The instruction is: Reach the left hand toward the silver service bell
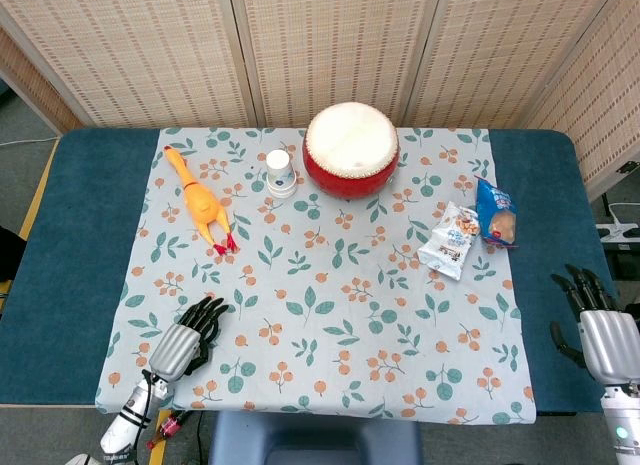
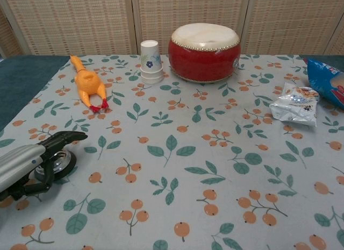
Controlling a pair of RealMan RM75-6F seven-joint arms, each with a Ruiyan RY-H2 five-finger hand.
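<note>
The silver service bell [image 2: 62, 161], on a black base, sits near the front left of the leaf-print cloth. My left hand [image 2: 29, 159] lies over it with black fingers [image 2: 65, 137] stretched out above the dome and the thumb curving down beside the base. Whether the hand touches the bell I cannot tell. In the head view the left hand [image 1: 186, 339] covers the bell completely. My right hand [image 1: 603, 337] hovers at the table's right edge with fingers apart and nothing in it. It does not show in the chest view.
A rubber chicken [image 1: 203, 205] lies behind the bell. A paper cup [image 1: 281, 172] and a red drum [image 1: 351, 148] stand at the back centre. Two snack packets [image 1: 452, 240] [image 1: 497, 213] lie on the right. The cloth's front edge [image 1: 300, 410] is close to the bell.
</note>
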